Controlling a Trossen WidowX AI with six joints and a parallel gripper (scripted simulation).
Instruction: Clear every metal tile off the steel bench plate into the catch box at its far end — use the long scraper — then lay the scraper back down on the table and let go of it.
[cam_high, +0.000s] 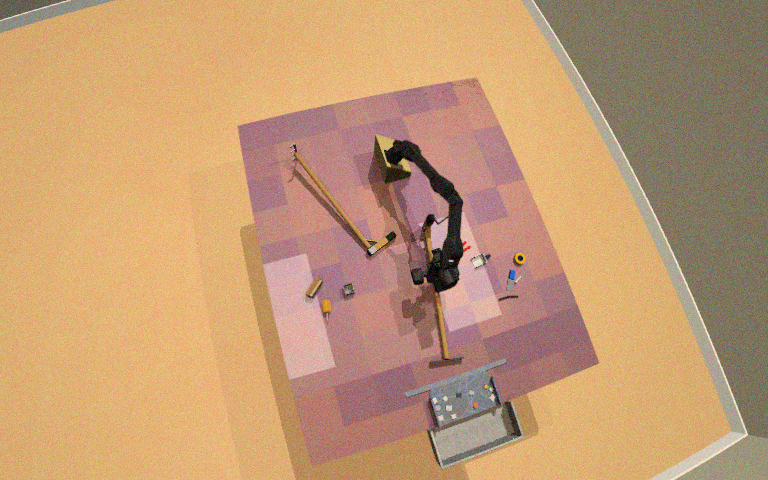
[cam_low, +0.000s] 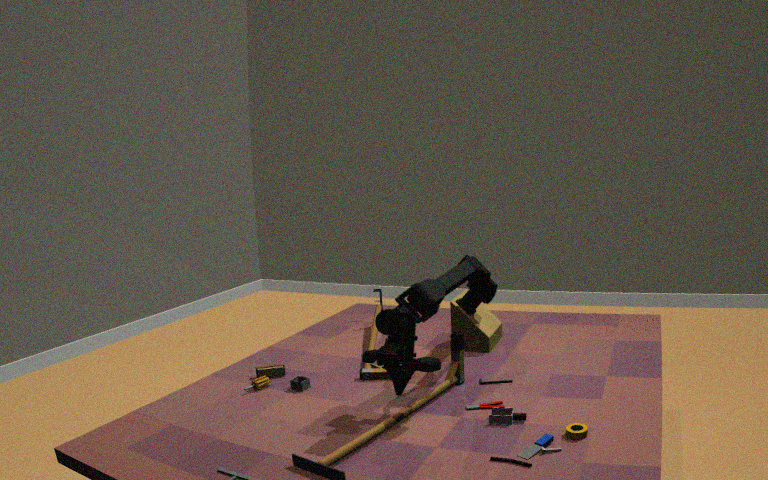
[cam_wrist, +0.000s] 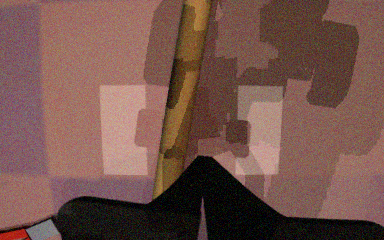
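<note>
My gripper (cam_low: 399, 390) (cam_wrist: 203, 162) is shut and empty, pointing down above the table beside the wooden handle of the long scraper. The long scraper (cam_high: 441, 322) (cam_low: 390, 420) (cam_wrist: 186, 80) lies along the table, its dark blade near the steel bench plate. The steel bench plate (cam_high: 465, 403) carries several small tiles, mostly white, with an orange one (cam_high: 475, 405), a yellow one and a dark one. The grey catch box (cam_high: 476, 440) is at the plate's far end and shows no tiles. Plate tiles and box are outside the exterior view and the wrist view.
A second long-handled tool (cam_high: 334, 202) lies at the left, with a wooden block (cam_high: 314, 287), an orange-handled tool (cam_high: 326, 306) and a small dark block (cam_high: 348, 289). On the right are a tape roll (cam_high: 519, 258) (cam_low: 576, 431), a blue-handled scraper (cam_low: 536, 446) and red-handled pliers. A grey bar (cam_high: 419, 391) edges the plate.
</note>
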